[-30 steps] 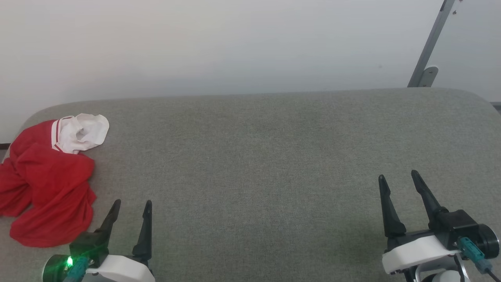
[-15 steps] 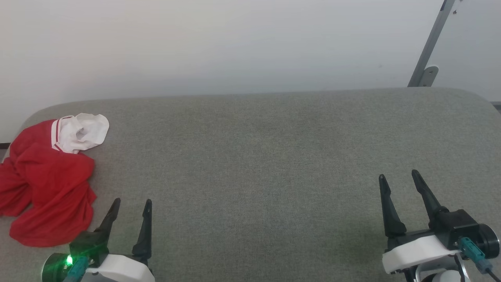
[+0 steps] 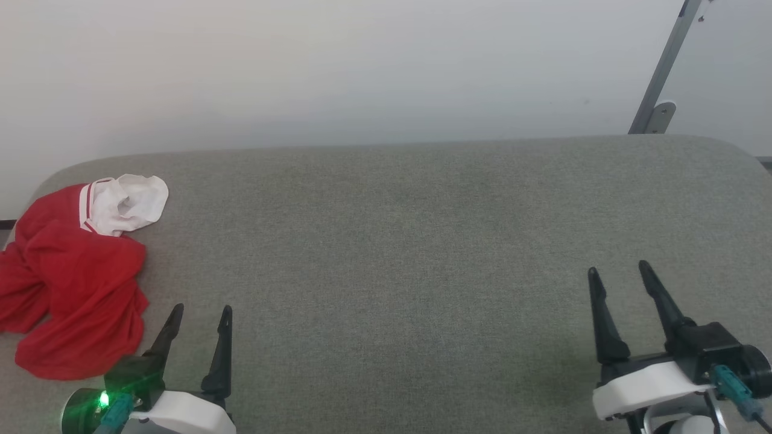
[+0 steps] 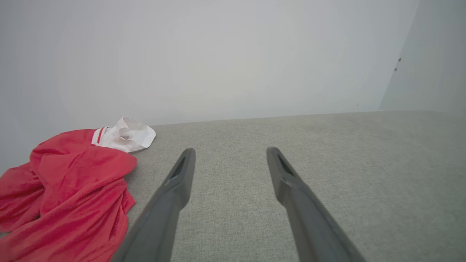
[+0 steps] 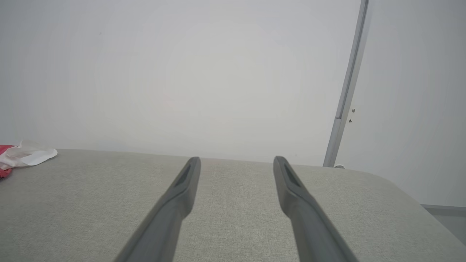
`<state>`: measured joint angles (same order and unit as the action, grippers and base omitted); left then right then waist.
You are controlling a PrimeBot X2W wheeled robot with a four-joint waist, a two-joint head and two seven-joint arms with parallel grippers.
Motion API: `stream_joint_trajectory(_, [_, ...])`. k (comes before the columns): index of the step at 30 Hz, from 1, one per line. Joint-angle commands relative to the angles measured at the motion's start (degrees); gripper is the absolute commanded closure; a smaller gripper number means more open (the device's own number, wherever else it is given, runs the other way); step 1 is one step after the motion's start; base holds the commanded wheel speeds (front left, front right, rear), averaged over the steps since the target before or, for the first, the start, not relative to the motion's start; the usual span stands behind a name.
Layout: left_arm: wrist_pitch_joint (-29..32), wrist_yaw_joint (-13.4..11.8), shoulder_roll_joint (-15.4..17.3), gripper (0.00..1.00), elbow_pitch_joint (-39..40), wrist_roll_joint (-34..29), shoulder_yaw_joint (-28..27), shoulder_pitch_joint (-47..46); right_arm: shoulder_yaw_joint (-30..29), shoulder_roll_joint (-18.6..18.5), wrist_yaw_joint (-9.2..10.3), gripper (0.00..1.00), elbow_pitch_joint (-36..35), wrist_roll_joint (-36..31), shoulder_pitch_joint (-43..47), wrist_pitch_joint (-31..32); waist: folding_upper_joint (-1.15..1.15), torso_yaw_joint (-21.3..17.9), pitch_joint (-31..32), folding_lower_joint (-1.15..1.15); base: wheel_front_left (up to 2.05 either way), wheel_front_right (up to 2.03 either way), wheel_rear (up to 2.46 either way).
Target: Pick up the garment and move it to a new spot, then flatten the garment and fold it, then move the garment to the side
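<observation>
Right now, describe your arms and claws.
Both have two long, tapering black fingers, a black base and a white wrist shell. The left claw shows a green light and teal plug; the right claw a teal plug and dark cable.

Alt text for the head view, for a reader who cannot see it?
A crumpled red garment with a white sleeve lies at the left end of a grey padded table. The left gripper and right gripper sit at the lower corners, jaws open and empty.

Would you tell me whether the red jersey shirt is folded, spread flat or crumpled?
Crumpled: the red jersey shirt lies bunched in an uneven heap on the grey fabric surface, white sleeve balled up.
</observation>
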<state>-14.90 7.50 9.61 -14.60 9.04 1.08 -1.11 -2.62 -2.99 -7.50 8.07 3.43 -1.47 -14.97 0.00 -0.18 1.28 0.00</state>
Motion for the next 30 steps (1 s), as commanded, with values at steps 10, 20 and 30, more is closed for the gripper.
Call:
stream_joint_trajectory(10, [-0.4, 0.0, 0.4, 0.0, 0.3, -0.3, -0.3, 0.0, -3.0, 0.1, 0.02, 0.0, 1.6, -0.5, -0.3, -0.3, 0.0, -0.1, 0.3, 0.0, 0.0, 0.0, 0.0])
stream_joint_trajectory(20, [-0.4, 0.0, -0.3, 0.0, 0.8, -0.5, -0.5, 0.9, -2.9, 0.1, 0.03, 0.0, 2.5, -0.6, -0.5, -0.3, 0.0, -0.4, 0.7, 0.0, 0.0, 0.0, 0.0])
stream_joint_trajectory(30, [-0.4, 0.0, -0.7, 0.0, 1.0, -0.3, -0.7, 1.4, -2.7, 0.1, 0.03, 0.0, 2.3, -0.6, -0.4, -0.3, 0.0, -0.5, 0.8, 0.0, 0.0, 0.0, 0.0])
